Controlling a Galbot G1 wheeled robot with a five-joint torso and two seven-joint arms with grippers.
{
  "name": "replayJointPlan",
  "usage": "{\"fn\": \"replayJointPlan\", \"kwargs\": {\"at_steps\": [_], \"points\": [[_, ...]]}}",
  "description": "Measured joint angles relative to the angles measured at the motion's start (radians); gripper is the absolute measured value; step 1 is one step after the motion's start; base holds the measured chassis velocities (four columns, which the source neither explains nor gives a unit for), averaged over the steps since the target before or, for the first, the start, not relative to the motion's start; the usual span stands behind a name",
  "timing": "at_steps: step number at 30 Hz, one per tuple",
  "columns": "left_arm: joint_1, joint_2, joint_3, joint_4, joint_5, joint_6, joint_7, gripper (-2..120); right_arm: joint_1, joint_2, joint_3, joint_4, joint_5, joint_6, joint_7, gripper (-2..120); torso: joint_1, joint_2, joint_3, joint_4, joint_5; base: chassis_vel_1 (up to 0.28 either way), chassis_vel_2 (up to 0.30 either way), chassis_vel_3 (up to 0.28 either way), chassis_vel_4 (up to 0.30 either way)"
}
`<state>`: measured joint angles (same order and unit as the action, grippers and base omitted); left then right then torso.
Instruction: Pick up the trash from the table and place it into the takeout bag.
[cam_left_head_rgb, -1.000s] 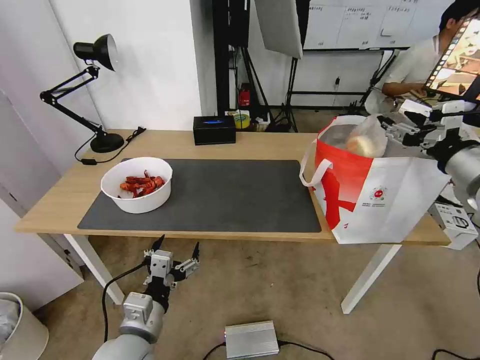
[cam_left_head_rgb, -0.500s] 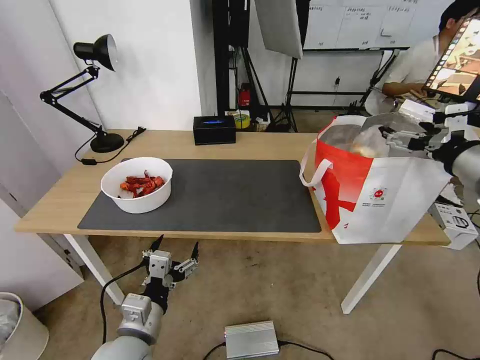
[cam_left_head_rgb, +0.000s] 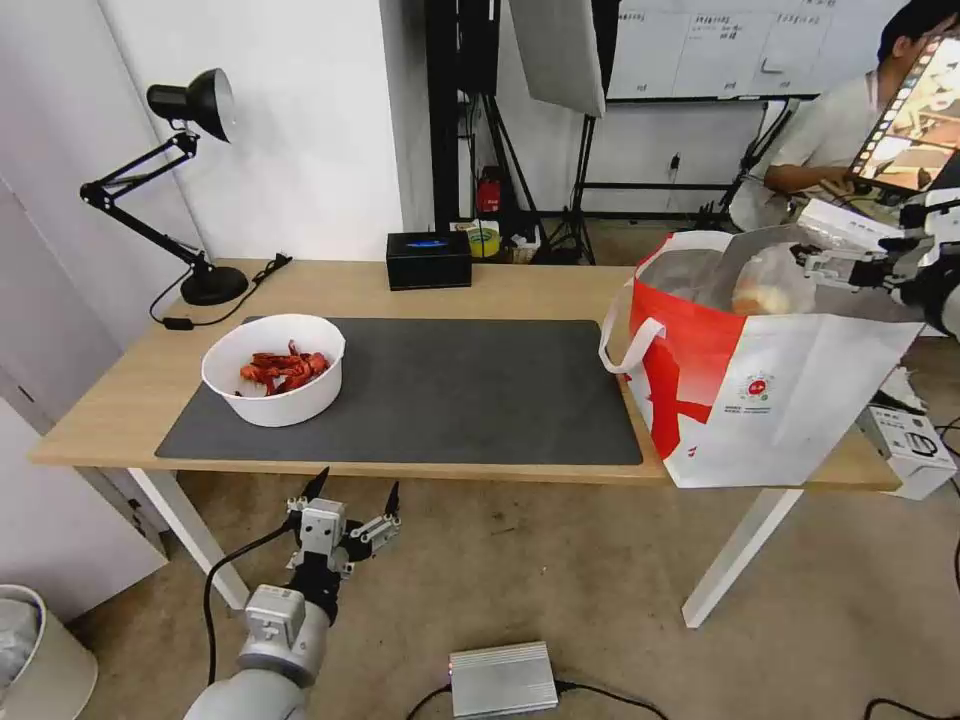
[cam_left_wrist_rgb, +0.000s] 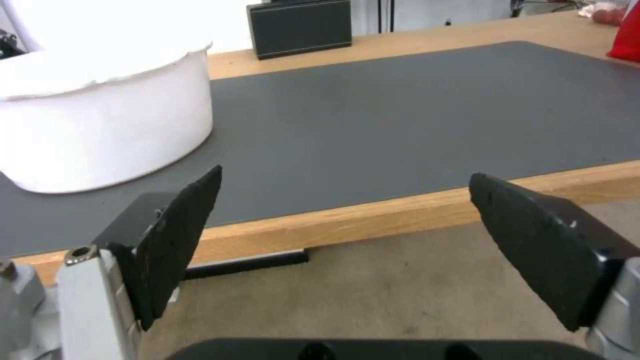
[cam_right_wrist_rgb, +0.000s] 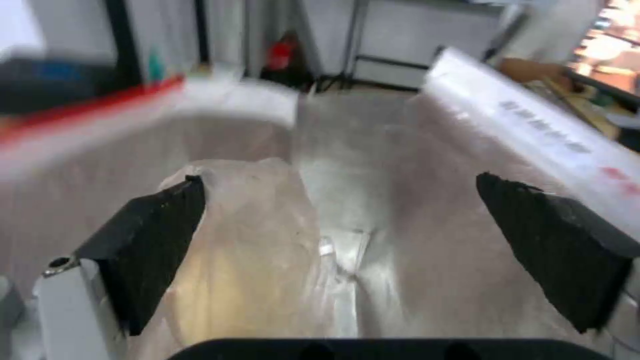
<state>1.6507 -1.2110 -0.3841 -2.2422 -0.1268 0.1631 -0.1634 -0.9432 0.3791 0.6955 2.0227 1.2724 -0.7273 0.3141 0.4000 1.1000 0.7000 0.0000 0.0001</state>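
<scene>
The takeout bag (cam_left_head_rgb: 780, 390) stands at the table's (cam_left_head_rgb: 500, 285) right end, white and red, with its foil lining (cam_right_wrist_rgb: 400, 190) showing. My right gripper (cam_left_head_rgb: 818, 266) hovers over its mouth, open (cam_right_wrist_rgb: 340, 180). The clear bag with a whitish lump (cam_left_head_rgb: 768, 286) sits in the mouth, beside one finger (cam_right_wrist_rgb: 153, 225); I cannot tell if it touches. The white bowl of red crayfish shells (cam_left_head_rgb: 275, 368) rests on the dark mat's (cam_left_head_rgb: 450, 390) left end. My left gripper (cam_left_head_rgb: 357, 483) hangs open in front of the table's front edge, short of the bowl (cam_left_wrist_rgb: 100, 115), with nothing between its fingers (cam_left_wrist_rgb: 345, 175).
A black desk lamp (cam_left_head_rgb: 190, 180) stands at the back left corner and a black box (cam_left_head_rgb: 428, 260) at the back middle. A silver unit (cam_left_head_rgb: 503, 678) lies on the floor by my base. A person sits behind the takeout bag, away from the task's things.
My right gripper has moved to the right across the takeout bag's mouth, and the clear bag has shifted right in it. The left arm and the bowl have not moved.
</scene>
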Motion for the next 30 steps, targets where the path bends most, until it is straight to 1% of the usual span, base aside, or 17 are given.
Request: {"fn": "replayJointPlan", "kwargs": {"at_steps": [1,2,5,6,7,9,13,22,26,27,28,29,30], "points": [[-0.004,0.004,0.000,0.000,-0.002,0.000,0.000,100,-0.005,-0.037,-0.018,-0.020,-0.045,0.000,-0.079,100,0.000,0.000,0.000,0.0001,0.0002,0.000,0.000,0.000,0.000],[-0.004,0.004,0.000,0.000,-0.002,0.000,0.000,100,-0.005,-0.037,-0.018,-0.020,-0.045,0.000,-0.079,100,0.000,0.000,0.000,0.0001,0.0002,0.000,0.000,0.000,0.000],[-0.010,0.011,0.000,0.002,-0.008,0.000,0.000,100,-0.010,-0.103,-0.031,-0.041,-0.108,0.001,-0.188,100,0.000,0.000,0.000,-0.0001,0.0000,0.000,0.000,0.000,0.000],[-0.010,0.011,0.000,0.002,-0.008,0.000,0.000,100,-0.010,-0.103,-0.031,-0.041,-0.108,0.001,-0.188,100,0.000,0.000,0.000,-0.0001,0.0000,0.000,0.000,0.000,0.000],[-0.012,0.014,0.001,0.004,-0.010,0.000,0.000,100,-0.007,-0.131,-0.034,-0.047,-0.130,0.001,-0.224,100,0.000,0.000,0.000,-0.0002,-0.0001,0.000,0.000,0.000,0.000],[-0.015,0.017,0.003,0.007,-0.014,0.000,0.000,100,0.003,-0.178,-0.037,-0.045,-0.145,0.002,-0.253,100,0.000,0.000,0.000,-0.0002,-0.0003,0.000,0.000,0.000,0.000],[-0.016,0.017,0.007,0.007,-0.015,0.000,0.000,100,0.008,-0.204,-0.040,-0.033,-0.147,0.003,-0.256,100,0.000,0.000,0.000,0.0000,-0.0002,0.000,0.000,0.000,0.000],[-0.022,0.012,0.021,0.008,-0.014,-0.001,0.000,100,0.004,-0.201,-0.038,-0.028,-0.143,0.004,-0.232,100,0.000,0.000,0.000,-0.0001,-0.0001,0.000,0.000,0.000,0.000],[-0.017,0.010,0.019,0.006,-0.013,-0.001,0.000,100,0.007,-0.167,-0.025,-0.006,-0.096,0.005,-0.171,100,0.000,0.000,0.000,-0.0001,-0.0002,0.000,0.000,0.000,0.000],[-0.017,0.010,0.019,0.006,-0.013,-0.001,0.000,100,0.007,-0.167,-0.025,-0.006,-0.096,0.005,-0.171,100,0.000,0.000,0.000,-0.0001,-0.0002,0.000,0.000,0.000,0.000],[-0.015,0.009,0.017,0.003,-0.013,-0.001,0.000,100,0.008,-0.146,-0.022,0.003,-0.071,0.013,-0.144,100,0.000,0.000,0.000,-0.0001,-0.0002,0.000,0.000,0.000,0.000],[-0.013,0.009,0.015,0.000,-0.013,-0.001,0.000,100,0.006,-0.125,-0.022,0.013,-0.041,0.055,-0.117,100,0.000,0.000,0.000,-0.0002,0.0000,0.000,0.000,0.000,0.000],[-0.013,0.009,0.015,0.000,-0.013,-0.001,0.000,100,0.006,-0.125,-0.022,0.013,-0.041,0.055,-0.117,100,0.000,0.000,0.000,-0.0002,0.0000,0.000,0.000,0.000,0.000]]}}
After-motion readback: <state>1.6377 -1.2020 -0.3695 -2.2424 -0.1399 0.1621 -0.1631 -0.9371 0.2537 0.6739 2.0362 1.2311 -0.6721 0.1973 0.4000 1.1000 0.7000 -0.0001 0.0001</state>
